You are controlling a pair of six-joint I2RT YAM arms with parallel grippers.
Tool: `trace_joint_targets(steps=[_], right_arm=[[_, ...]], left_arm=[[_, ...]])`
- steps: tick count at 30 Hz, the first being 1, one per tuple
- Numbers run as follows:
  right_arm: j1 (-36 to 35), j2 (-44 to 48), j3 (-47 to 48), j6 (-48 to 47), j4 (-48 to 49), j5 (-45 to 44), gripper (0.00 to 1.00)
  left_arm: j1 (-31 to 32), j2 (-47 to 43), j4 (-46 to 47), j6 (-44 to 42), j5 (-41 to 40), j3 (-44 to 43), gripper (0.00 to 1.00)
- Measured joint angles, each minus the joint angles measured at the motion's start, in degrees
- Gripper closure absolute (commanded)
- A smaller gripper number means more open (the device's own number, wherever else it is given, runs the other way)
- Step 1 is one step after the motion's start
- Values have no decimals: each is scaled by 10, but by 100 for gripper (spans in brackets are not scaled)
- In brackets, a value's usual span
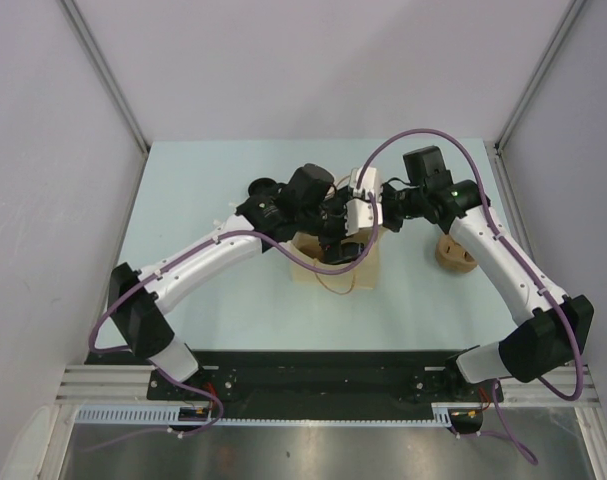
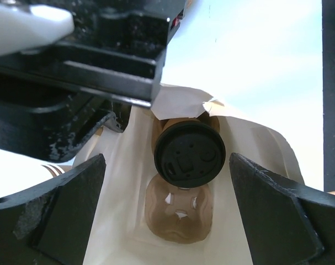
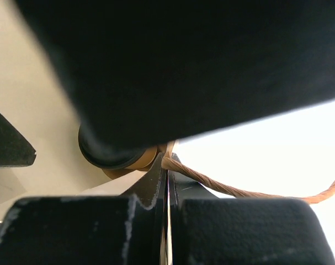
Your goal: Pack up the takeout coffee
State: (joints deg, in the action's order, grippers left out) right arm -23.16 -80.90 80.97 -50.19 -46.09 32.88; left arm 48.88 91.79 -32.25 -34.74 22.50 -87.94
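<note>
Just one lidded takeout coffee (image 2: 189, 153) inside one paper bag (image 2: 261, 144)

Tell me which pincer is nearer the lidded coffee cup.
Right, it seems. The right pincer is shut on the rim of the paper bag right beside the coffee cup; the left pincer hangs open above the bag mouth, the cup lower down inside.

the takeout coffee (image 2: 189, 152) sits inside the paper bag (image 2: 128, 182).

takeout coffee (image 2: 189, 153): matt black plastic lid (embossed) | bag (image 2: 261, 146): smooth matt paper
</note>
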Motion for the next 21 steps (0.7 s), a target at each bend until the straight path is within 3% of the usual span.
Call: trace_joint_targets(steps=[11,21], right_arm=[[-5,-6,0,-1,9,10,100],[45,-17,5,15,-13,60,100]], left_arm=[[-2,-27,44,18,14,45,1],[-56,-171,123,4,31,118,6]])
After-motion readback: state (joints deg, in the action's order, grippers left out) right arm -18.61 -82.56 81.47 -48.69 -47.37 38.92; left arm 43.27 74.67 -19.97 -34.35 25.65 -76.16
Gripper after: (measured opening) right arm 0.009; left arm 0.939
